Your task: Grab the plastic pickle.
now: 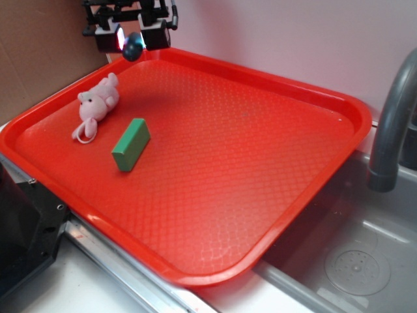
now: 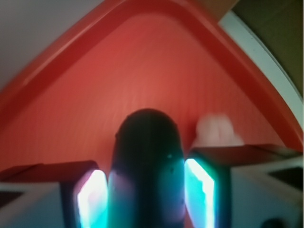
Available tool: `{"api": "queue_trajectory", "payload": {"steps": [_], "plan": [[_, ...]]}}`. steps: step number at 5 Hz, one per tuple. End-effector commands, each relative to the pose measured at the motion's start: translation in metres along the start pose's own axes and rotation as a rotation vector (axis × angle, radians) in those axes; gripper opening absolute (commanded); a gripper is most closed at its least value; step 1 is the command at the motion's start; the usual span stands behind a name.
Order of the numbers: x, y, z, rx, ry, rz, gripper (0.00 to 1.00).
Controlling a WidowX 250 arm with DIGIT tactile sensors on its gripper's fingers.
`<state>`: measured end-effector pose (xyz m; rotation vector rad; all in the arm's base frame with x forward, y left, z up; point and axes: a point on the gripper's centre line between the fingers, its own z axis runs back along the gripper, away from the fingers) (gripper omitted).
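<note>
Plastic pickle (image 2: 148,166): smooth, dark, glossy plastic w/ small highlights, clamped btwn glowing translucent-looking pads (image 2: 202,190) of the gripper (image 1: 132,40), whose body looks like matt black and white hard plastic. Tray (image 1: 260,195): red plastic, fine diamond-textured floor, smoother shiny rim. Green block (image 1: 131,144): matt, flat faces. Pink plush toy (image 1: 96,104): soft fuzzy cloth. Faucet (image 1: 391,124): grey, dull satin finish. Sink (image 1: 352,261): grey, smooth, slight sheen. Cardboard (image 1: 39,59) at back left: brown, matt, papery.
</note>
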<state>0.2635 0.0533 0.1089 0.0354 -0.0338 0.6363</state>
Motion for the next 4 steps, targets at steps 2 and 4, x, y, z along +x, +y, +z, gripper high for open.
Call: {"api": "queue_trajectory", "payload": {"steps": [2,4], "plan": [[-0.089,-0.007,0.077,-0.051,0.0,-0.181,0.0],[-0.078,0.001,0.079,-0.064,0.009,-0.22,0.0]]}}
